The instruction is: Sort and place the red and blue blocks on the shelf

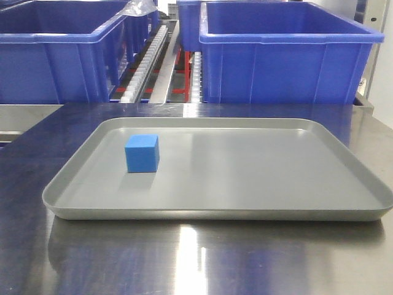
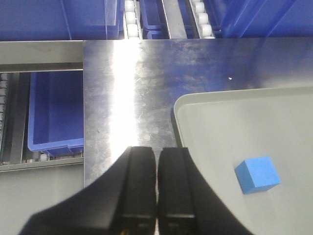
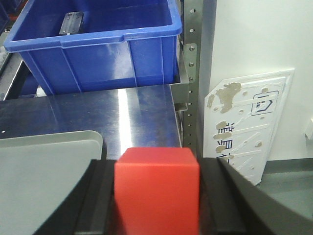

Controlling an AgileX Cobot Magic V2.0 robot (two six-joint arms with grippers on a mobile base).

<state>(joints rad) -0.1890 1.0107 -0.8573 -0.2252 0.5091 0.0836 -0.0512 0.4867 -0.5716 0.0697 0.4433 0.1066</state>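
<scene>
Holding the red block (image 3: 157, 188) for the shelf (image 1: 161, 67); the blue block (image 1: 142, 153) sits left of centre on the grey tray (image 1: 245, 184).
The right fingers (image 3: 100, 200) clamp the red block at lower centre of the right wrist view. The next move is probably a carry to a shelf tier and a level release. The left fingers (image 2: 139, 181) are pressed together, empty, over the tabletop (image 2: 122, 98).

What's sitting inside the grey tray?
Just one blue block, toward the left side of the tray. The rest of the tray is bare. The red block isn't in it; the right gripper holds it. The patch under the blue block is hidden.
</scene>
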